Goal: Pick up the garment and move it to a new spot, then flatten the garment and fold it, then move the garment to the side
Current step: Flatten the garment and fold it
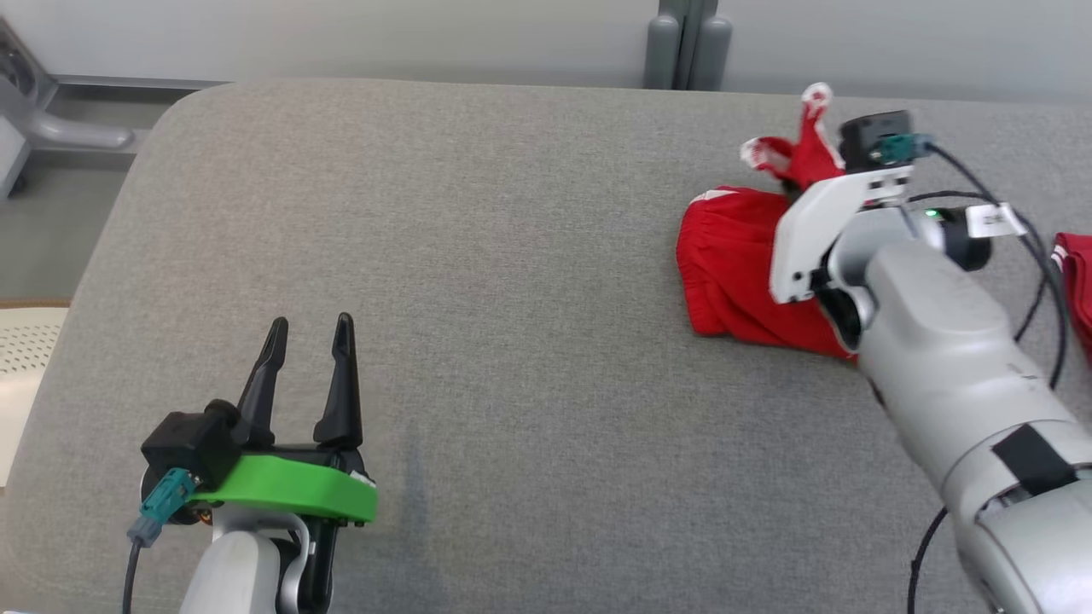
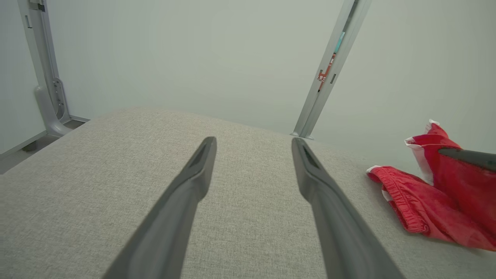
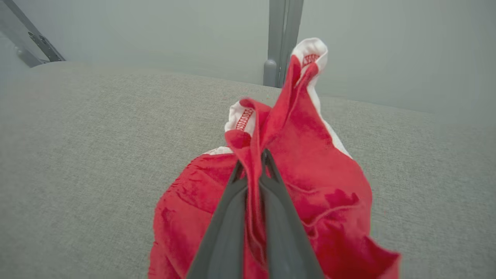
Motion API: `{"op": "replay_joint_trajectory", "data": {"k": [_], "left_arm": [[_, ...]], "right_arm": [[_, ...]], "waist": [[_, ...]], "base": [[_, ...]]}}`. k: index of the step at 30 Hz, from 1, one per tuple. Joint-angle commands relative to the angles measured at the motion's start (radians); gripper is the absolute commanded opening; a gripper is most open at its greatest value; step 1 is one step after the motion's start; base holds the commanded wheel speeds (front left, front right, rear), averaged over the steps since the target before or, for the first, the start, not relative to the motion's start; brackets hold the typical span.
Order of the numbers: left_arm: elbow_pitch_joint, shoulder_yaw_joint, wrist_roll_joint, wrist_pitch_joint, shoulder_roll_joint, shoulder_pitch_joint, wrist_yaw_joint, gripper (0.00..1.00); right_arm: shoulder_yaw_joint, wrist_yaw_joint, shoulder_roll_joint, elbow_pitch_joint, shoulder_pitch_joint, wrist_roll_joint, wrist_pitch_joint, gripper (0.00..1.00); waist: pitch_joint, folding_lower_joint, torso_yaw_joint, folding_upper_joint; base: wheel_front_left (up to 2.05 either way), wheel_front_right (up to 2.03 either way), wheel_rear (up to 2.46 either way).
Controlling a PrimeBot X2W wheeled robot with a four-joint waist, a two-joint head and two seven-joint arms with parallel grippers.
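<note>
The garment (image 1: 734,273) is red with white trim and lies bunched at the far right of the grey padded table (image 1: 512,256). My right gripper (image 3: 254,159) is shut on a fold of the garment (image 3: 310,162), lifting part of it so a white-edged tip stands up (image 1: 815,98). In the left wrist view the garment (image 2: 426,209) lies at the right edge. My left gripper (image 1: 309,328) stands open near the table's front left, well away from the cloth, with nothing between its fingers (image 2: 201,162).
Another piece of red cloth (image 1: 1077,281) shows at the right edge of the head view. A grey post (image 1: 682,43) stands behind the table's far edge. Pale walls rise beyond.
</note>
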Motion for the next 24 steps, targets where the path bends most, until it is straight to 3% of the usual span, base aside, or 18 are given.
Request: {"op": "replay_joint_trajectory", "data": {"k": [1, 7, 8, 9, 10, 13, 17, 20, 24], "left_arm": [[-0.001, -0.001, -0.001, 0.0, 0.005, 0.016, -0.004, 1.0], [-0.005, -0.008, -0.006, 0.0, 0.002, 0.01, -0.004, 1.0], [-0.005, -0.01, -0.007, 0.0, 0.002, 0.008, -0.004, 1.0], [-0.005, -0.012, -0.008, 0.0, 0.002, 0.005, -0.004, 1.0], [-0.003, -0.014, -0.008, 0.0, 0.002, 0.001, -0.004, 1.0], [0.002, -0.02, -0.01, 0.0, 0.001, -0.012, -0.004, 1.0], [0.003, -0.01, -0.013, 0.0, 0.006, -0.013, -0.004, 1.0], [-0.003, 0.007, -0.006, 0.0, 0.006, 0.006, -0.004, 1.0], [-0.01, 0.02, 0.003, 0.0, 0.0, 0.022, -0.004, 1.0]], "right_arm": [[0.0, -0.002, 0.01, 0.001, 0.016, -0.014, 0.008, 0.0], [-0.008, -0.002, 0.058, 0.001, 0.051, -0.042, 0.039, 0.0], [-0.012, -0.002, 0.06, 0.001, 0.058, -0.043, 0.05, 0.07], [-0.014, -0.002, 0.061, 0.001, 0.065, -0.045, 0.058, 0.45], [-0.015, -0.002, 0.063, 0.001, 0.067, -0.043, 0.058, 1.0], [0.03, -0.002, 0.067, -0.105, 0.117, 0.071, 0.103, 1.0], [0.118, -0.001, 0.061, -0.388, 0.177, 0.351, 0.185, 1.0], [0.104, -0.002, 0.019, -0.462, 0.173, 0.336, 0.128, 1.0], [0.012, -0.001, -0.072, -0.422, 0.19, 0.204, 0.037, 1.0]], "waist": [[-0.003, 0.0, 0.013, 0.0], [0.009, 0.0, 0.041, 0.0], [0.012, 0.0, 0.046, 0.0], [0.014, 0.0, 0.05, 0.0], [0.015, 0.0, 0.055, 0.0], [0.016, 0.0, 0.069, 0.0], [0.013, 0.0, 0.063, 0.0], [0.005, 0.0, 0.047, 0.0], [-0.005, 0.0, 0.033, 0.0]], "base": [[0.0, 0.0, 0.0], [0.0, 0.0, 0.0], [0.0, 0.0, 0.0], [0.0, 0.0, 0.0], [0.0, 0.0, 0.0], [0.0, 0.0, 0.0], [0.0, 0.0, 0.0], [0.0, 0.0, 0.0], [0.0, 0.0, 0.0]]}}
